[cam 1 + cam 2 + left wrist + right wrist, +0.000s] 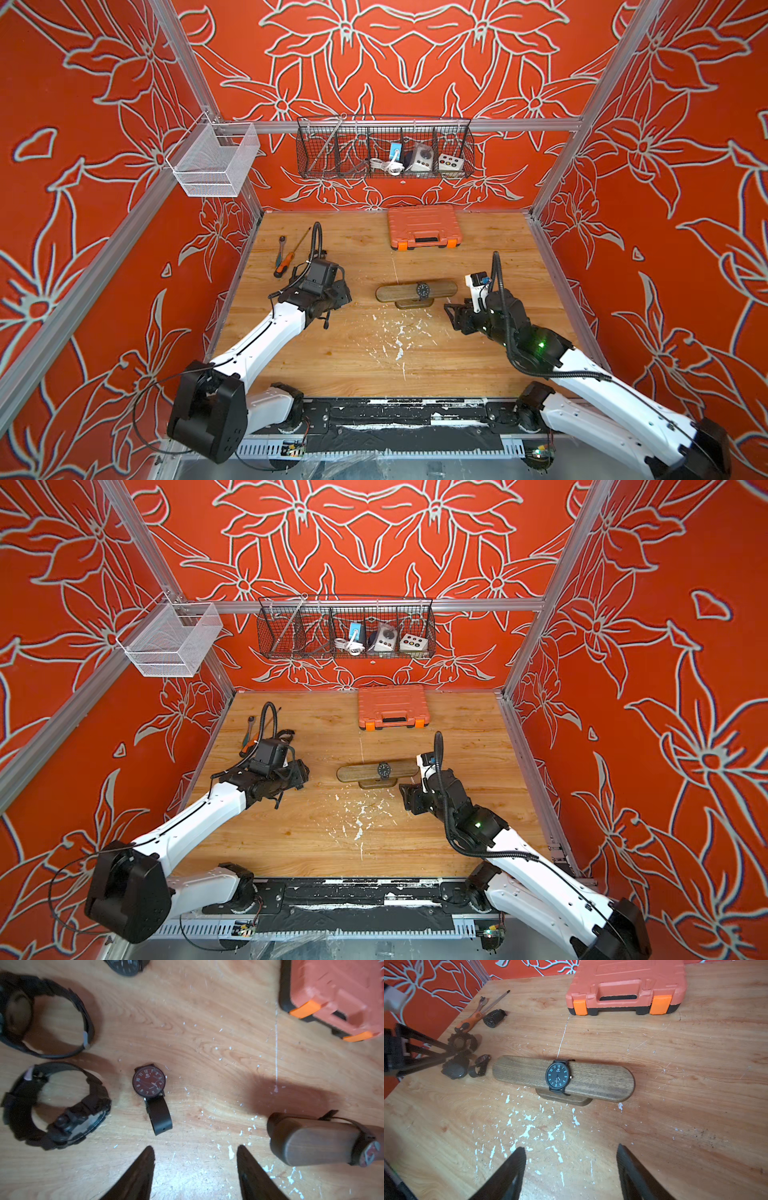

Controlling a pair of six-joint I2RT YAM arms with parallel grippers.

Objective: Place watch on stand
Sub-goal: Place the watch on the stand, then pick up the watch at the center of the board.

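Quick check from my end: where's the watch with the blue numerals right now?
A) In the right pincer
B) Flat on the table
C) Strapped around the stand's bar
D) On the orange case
C: the watch wraps the stand near mid-bar, and both pincers are open and empty.

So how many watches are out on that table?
5. One watch wraps the stand; four lie by the left tool: a red-faced one, two chunky black ones, one beside the screwdriver. More may be hidden.
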